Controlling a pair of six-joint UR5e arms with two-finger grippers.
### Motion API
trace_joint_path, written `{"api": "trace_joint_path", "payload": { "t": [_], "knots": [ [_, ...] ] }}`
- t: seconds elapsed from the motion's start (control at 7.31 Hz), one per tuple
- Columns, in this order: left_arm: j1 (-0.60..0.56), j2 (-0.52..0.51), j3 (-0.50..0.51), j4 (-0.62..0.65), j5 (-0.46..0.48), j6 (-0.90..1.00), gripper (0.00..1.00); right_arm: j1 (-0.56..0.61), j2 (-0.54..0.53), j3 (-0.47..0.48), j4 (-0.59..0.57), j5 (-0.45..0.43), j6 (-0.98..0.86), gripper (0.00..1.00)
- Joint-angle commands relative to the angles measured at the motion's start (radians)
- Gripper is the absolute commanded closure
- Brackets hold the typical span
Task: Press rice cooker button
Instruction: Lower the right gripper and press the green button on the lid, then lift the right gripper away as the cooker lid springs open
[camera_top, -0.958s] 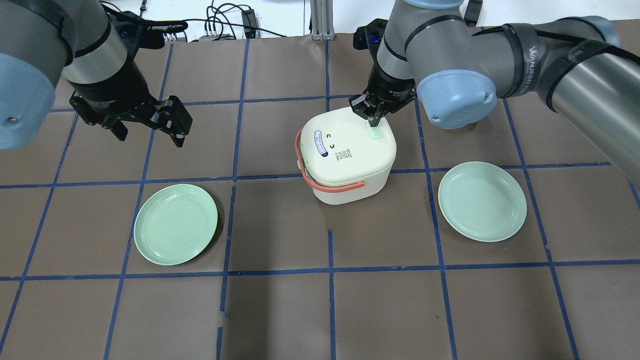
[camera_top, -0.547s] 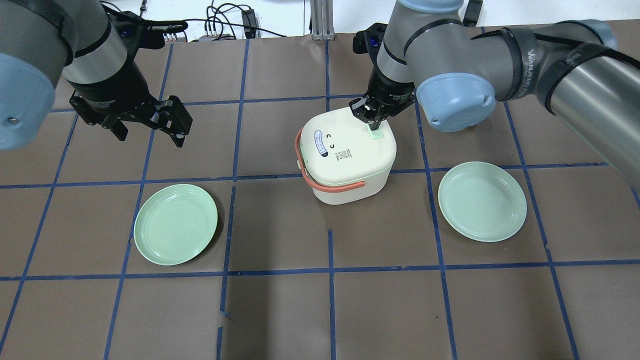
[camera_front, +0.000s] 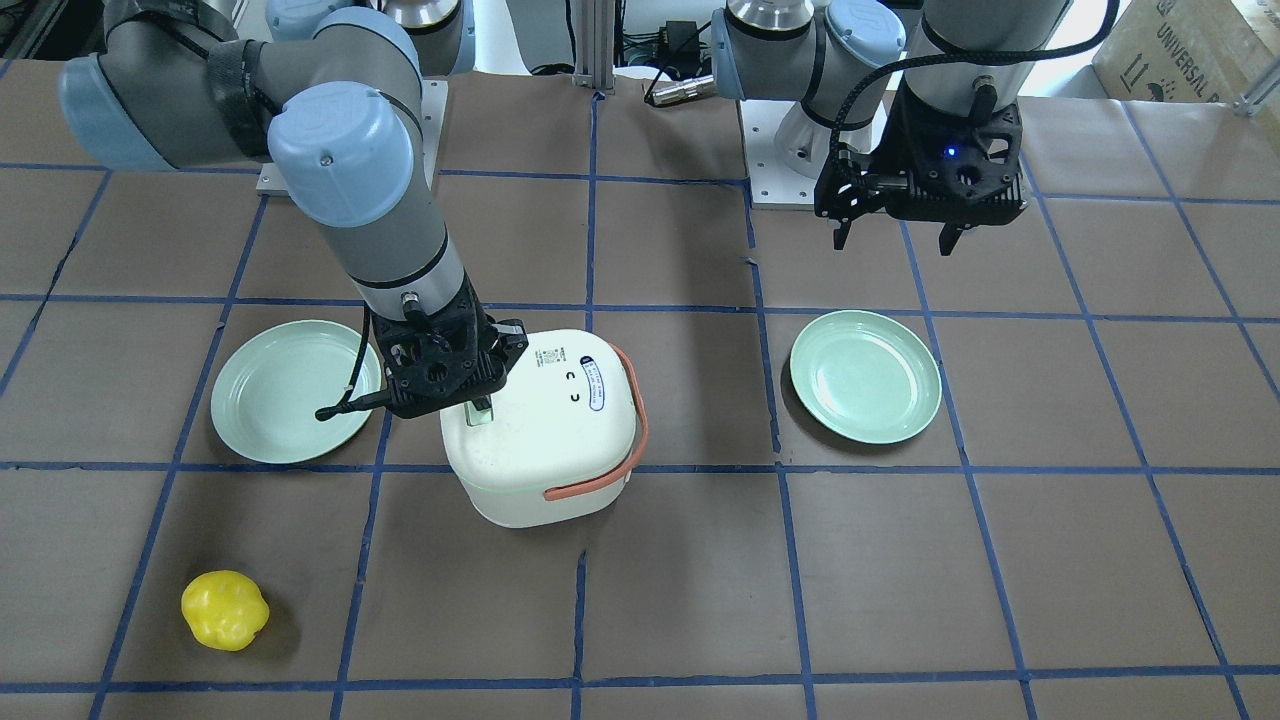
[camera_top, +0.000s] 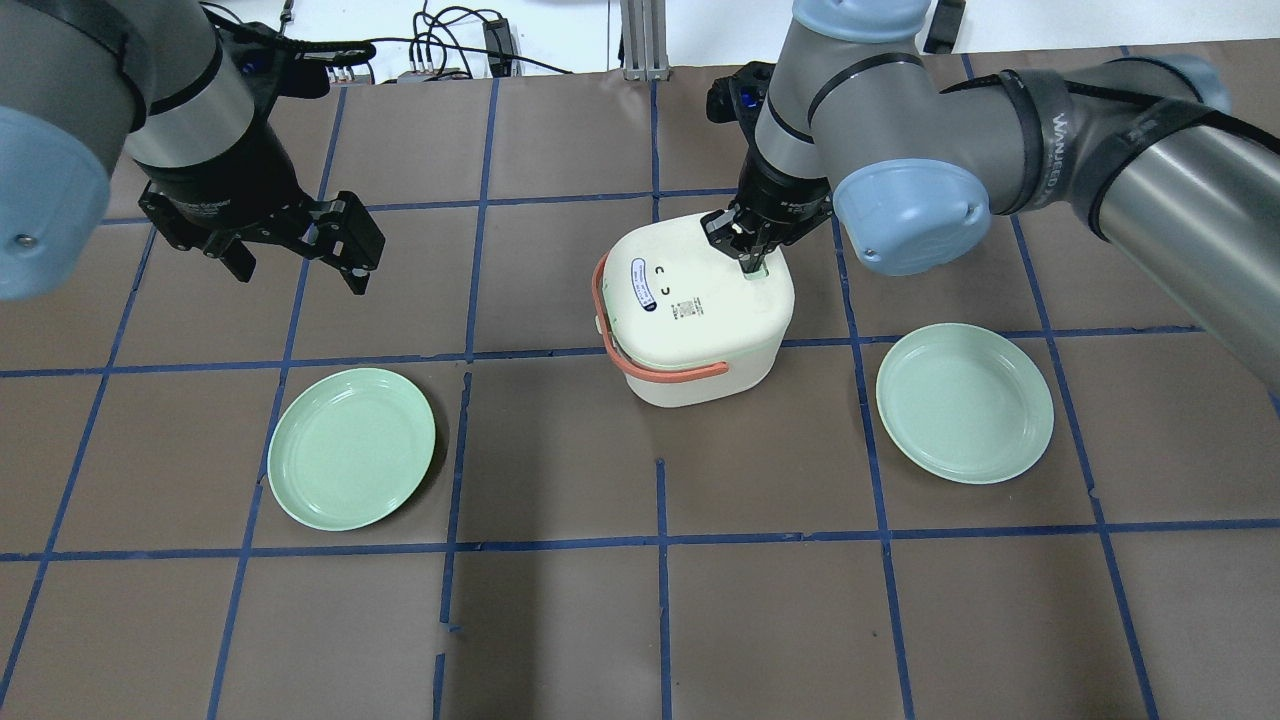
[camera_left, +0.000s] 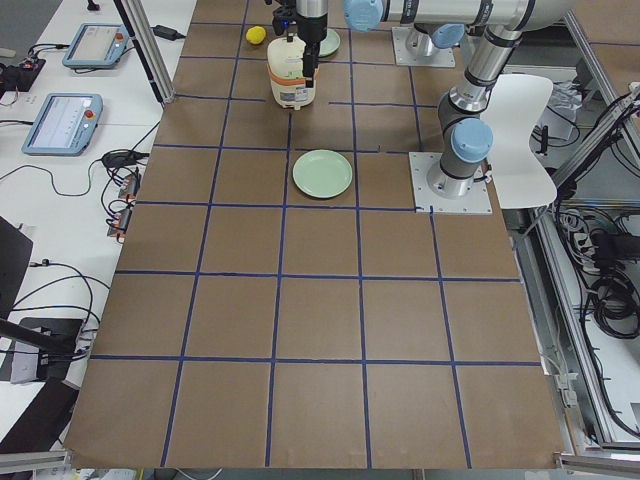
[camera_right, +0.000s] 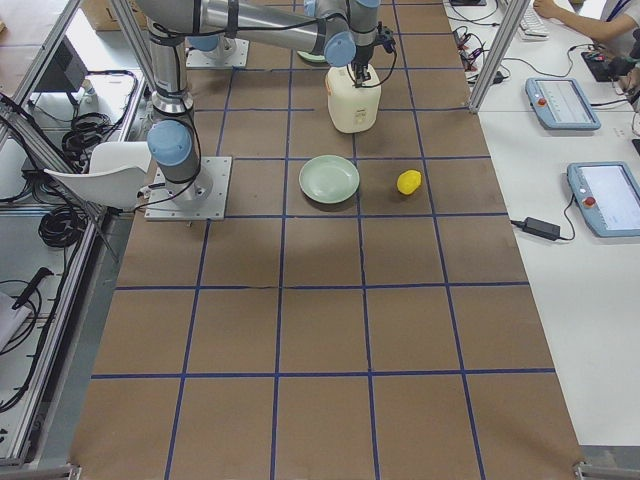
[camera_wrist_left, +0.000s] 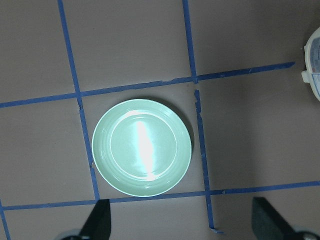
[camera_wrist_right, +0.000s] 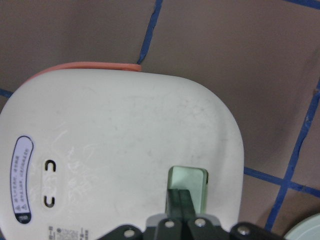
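Observation:
The white rice cooker (camera_top: 690, 320) with a salmon handle stands at the table's middle. It also shows in the front view (camera_front: 545, 450). Its pale green button (camera_wrist_right: 189, 179) sits in the lid near one edge. My right gripper (camera_wrist_right: 181, 196) is shut, and its joined fingertips point straight down onto the button (camera_top: 760, 270), covering its near half. The same contact shows in the front view (camera_front: 480, 408). My left gripper (camera_top: 298, 268) is open and empty, hovering well to the cooker's left, above a green plate (camera_wrist_left: 142, 147).
Two green plates lie on the table, one on the left (camera_top: 351, 447) and one on the right (camera_top: 964, 402) of the cooker. A yellow pepper-like object (camera_front: 225, 609) lies near the table's far edge. Blue tape lines grid the brown table.
My right gripper has moved slightly down and back over the button, which now shows less. The left arm has not moved.

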Motion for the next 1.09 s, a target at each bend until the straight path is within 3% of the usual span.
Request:
{"api": "trace_joint_path", "payload": {
  "t": [0.0,0.55,0.68,0.82,0.96],
  "knots": [
    [0.000,0.000,0.000,0.000,0.000,0.000,0.00,0.000,0.000,-0.007,-0.001,0.001,0.000,1.00],
    [0.000,0.000,0.000,0.000,0.000,0.000,0.00,-0.002,-0.008,-0.160,0.196,0.001,-0.004,0.99],
    [0.000,0.000,0.000,0.000,0.000,0.000,0.00,-0.002,-0.011,-0.191,0.257,-0.008,0.009,0.69],
    [0.000,0.000,0.000,0.000,0.000,0.000,0.00,-0.002,-0.013,-0.221,0.262,-0.014,0.015,0.01],
    [0.000,0.000,0.000,0.000,0.000,0.000,0.00,0.000,-0.013,-0.257,0.274,-0.071,0.011,0.00]
  ]
}}
